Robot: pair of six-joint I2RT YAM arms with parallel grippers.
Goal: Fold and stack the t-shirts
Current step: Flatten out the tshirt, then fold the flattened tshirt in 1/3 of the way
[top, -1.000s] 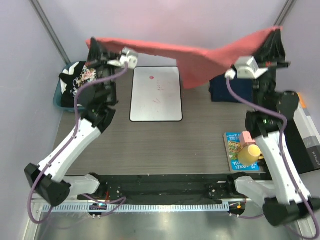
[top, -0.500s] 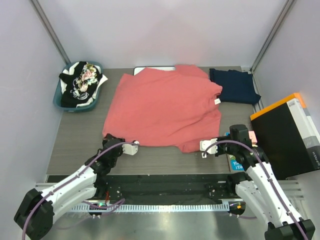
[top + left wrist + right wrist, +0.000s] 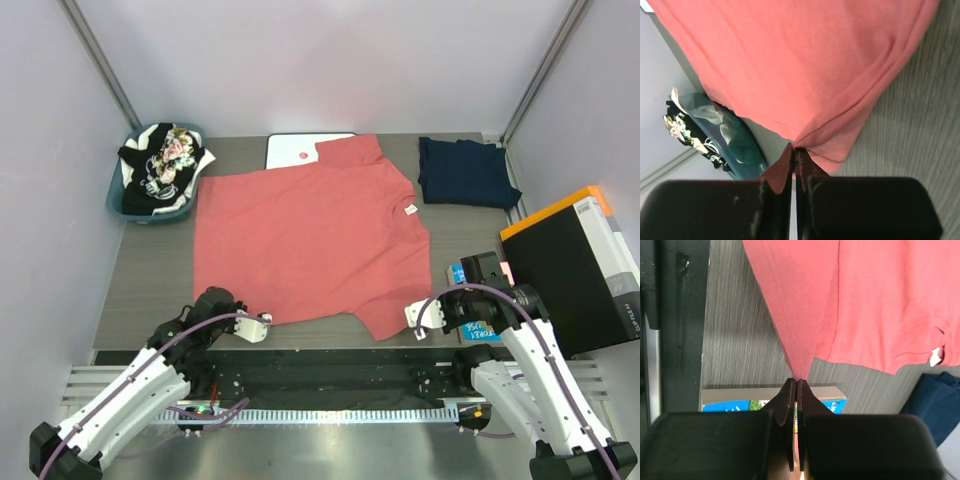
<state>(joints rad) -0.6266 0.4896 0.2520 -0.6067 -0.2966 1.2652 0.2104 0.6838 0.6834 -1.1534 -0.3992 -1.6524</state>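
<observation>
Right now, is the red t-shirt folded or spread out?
Spread out: the coral-red t-shirt lies flat and open across the table, with a sleeve and the neck tag showing and no fold made.

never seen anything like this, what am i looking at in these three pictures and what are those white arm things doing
These are two robot arms bolted at the near edge of a table. The wide picture looks down from above and behind them; the other two come from a camera on each wrist, looking along its fingers. A coral t-shirt lies spread flat on the table. The left end effector is shut on its near left corner, the right end effector on its near right corner. Also there: a folded navy t-shirt, a basket of more shirts, a white board partly under the coral one, and an orange-and-black box.
</observation>
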